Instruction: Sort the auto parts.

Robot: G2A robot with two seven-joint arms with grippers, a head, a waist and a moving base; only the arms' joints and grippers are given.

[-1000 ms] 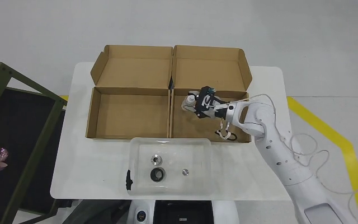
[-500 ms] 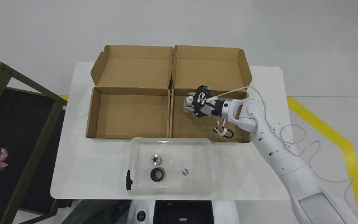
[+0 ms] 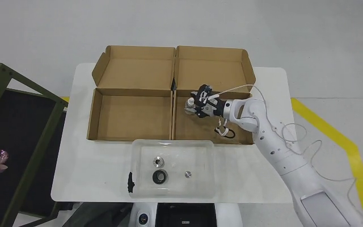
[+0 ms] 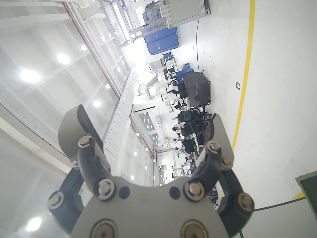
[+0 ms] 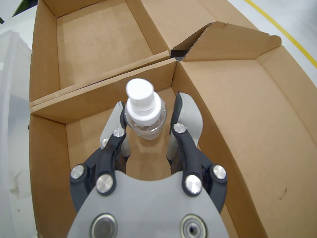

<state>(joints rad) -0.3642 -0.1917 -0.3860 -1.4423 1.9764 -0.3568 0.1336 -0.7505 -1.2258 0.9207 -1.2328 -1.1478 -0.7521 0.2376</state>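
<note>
early yet: right gripper (image 5: 149, 102) opens around a spray bottle (image 5: 140, 90) in the right cardboard box (image 3: 198, 129); three parts (image 3: 159, 177) sit in the clear bin (image 3: 197, 154); left gripper (image 4: 148, 122) spread, empty.

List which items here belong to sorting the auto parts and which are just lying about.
Job: bottle at right end effector; left box; right box; clear bin; silver fitting; black ring; small disc.
Lying about: black object on the bin's edge; green frame beside the table.
</note>
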